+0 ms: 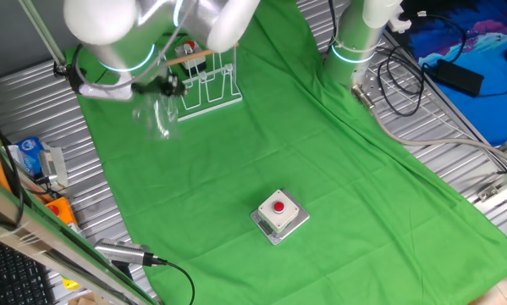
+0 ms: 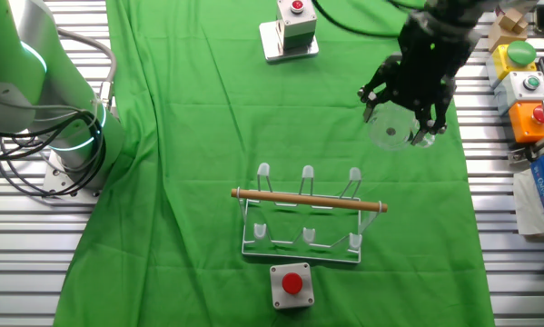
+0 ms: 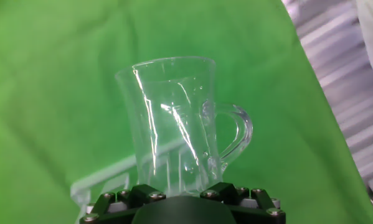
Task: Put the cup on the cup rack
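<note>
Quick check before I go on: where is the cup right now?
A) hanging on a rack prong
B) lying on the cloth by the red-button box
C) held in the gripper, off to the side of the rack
C: the gripper is shut on the cup, off to one side of the cup rack, whose prongs are all bare.

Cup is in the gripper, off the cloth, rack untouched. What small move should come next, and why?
Probably carry the cup sideways toward the cup rack, staying high. The gripper holds it by its base, clear of the green cloth and off to one side of the rack, whose prongs all stand bare. It likely needs turning mouth-down over a prong before lowering.
</note>
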Robot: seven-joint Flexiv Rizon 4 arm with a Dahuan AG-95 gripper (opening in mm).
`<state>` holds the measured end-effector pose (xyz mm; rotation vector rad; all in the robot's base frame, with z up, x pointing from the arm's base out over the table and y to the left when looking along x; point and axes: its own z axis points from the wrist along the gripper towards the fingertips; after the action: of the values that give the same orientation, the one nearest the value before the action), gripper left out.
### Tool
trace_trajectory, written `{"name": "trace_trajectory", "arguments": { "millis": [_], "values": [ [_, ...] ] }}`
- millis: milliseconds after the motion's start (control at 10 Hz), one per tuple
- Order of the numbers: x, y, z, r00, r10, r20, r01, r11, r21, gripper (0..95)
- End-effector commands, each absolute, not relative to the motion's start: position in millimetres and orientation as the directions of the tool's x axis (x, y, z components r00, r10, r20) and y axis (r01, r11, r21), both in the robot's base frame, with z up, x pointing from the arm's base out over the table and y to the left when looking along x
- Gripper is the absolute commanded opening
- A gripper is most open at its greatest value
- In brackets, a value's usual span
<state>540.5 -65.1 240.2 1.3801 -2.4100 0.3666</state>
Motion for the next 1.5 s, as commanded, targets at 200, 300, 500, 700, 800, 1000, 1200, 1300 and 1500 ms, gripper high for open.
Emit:
{"name": "trace_trajectory", "arguments": {
  "millis": [200,300,500,700,800,1000,1200,1300,1500],
  "values": [
    [510.7,-104.3,279.7,-0.401,-0.781,0.479,-0.894,0.447,-0.021,0.0],
    [509.5,-103.7,279.7,-0.391,-0.769,0.506,-0.896,0.443,-0.021,0.0],
    [509.4,-103.6,279.9,-0.392,-0.769,0.505,-0.895,0.446,-0.016,0.0],
    [509.2,-103.5,279.8,-0.388,-0.782,0.488,-0.898,0.439,-0.010,0.0],
    [509.2,-103.5,279.9,-0.384,-0.789,0.480,-0.900,0.435,-0.004,0.0],
    [508.8,-103.3,280.1,-0.386,-0.799,0.462,-0.901,0.433,-0.003,0.0],
    [508.7,-103.2,279.9,-0.411,-0.792,0.451,-0.890,0.456,-0.010,0.0],
    [508.7,-103.2,279.9,-0.426,-0.789,0.443,-0.883,0.470,-0.014,0.0],
    [508.7,-103.2,279.9,-0.474,-0.788,0.394,-0.862,0.507,-0.022,0.0]
  ]
}}
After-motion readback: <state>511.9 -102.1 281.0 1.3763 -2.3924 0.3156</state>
